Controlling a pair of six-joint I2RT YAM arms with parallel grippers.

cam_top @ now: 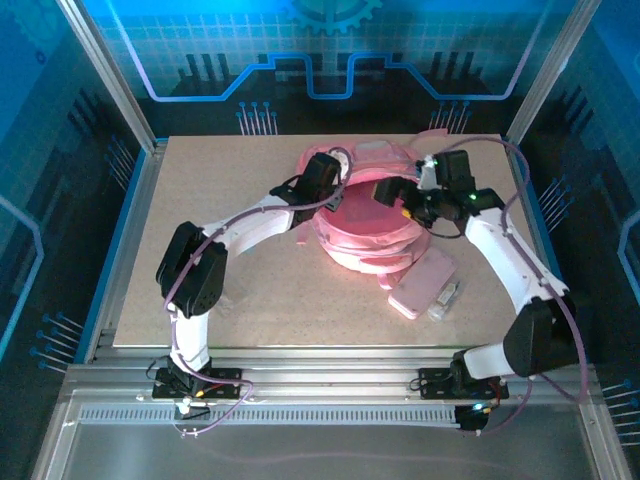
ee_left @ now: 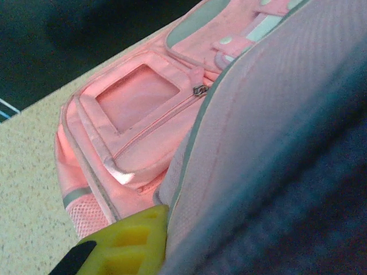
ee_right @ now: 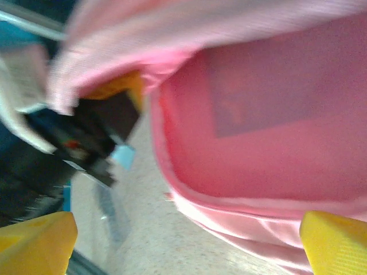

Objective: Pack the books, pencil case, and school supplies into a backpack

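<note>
My left gripper pinches the left rim of the large pink fabric backpack. My right gripper hangs at its mouth, jaws wide, empty. The flat pale-pink pencil case lies nearer and right, slanting near-left to far-right, closest to my right arm.

Both elbows bent, the right gripper has jaws wide apart.

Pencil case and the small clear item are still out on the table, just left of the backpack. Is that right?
Not quite: they lie to the right of the backpack, not the left. The pencil case and the small clear item are still out on the table, side by side, as the top view shows.
</note>
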